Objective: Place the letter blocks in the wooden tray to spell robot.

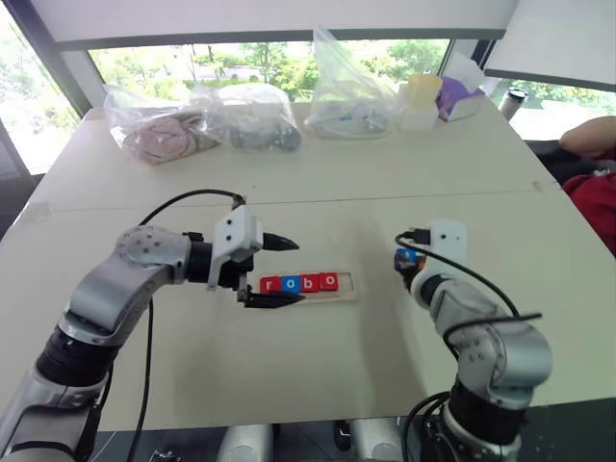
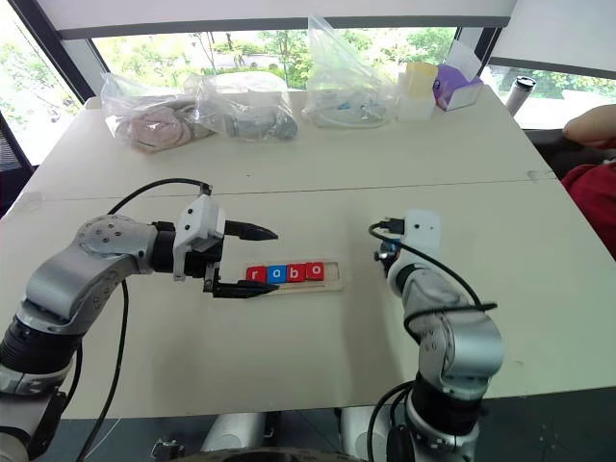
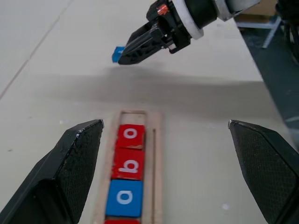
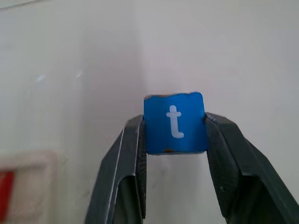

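Observation:
The wooden tray (image 1: 350,291) lies mid-table with several letter blocks in it, reading r (image 1: 270,285), o (image 1: 290,284), b (image 1: 309,283), o (image 1: 329,281) from its left end. My left gripper (image 1: 288,272) is open, its fingers straddling the tray's left part, one on the far side and one on the near side. In the left wrist view the tray (image 3: 156,154) runs between the two fingers (image 3: 70,172). To the right of the tray, my right gripper (image 4: 174,120) is shut on a blue block marked t (image 4: 174,122), held above the table (image 1: 406,257).
Clear plastic bags (image 1: 159,130) with contents, a yellow-lidded container (image 1: 422,101) and a purple box (image 1: 460,96) line the table's far edge. A person's arm (image 1: 589,137) shows at the right edge. A seam (image 1: 385,197) crosses the table.

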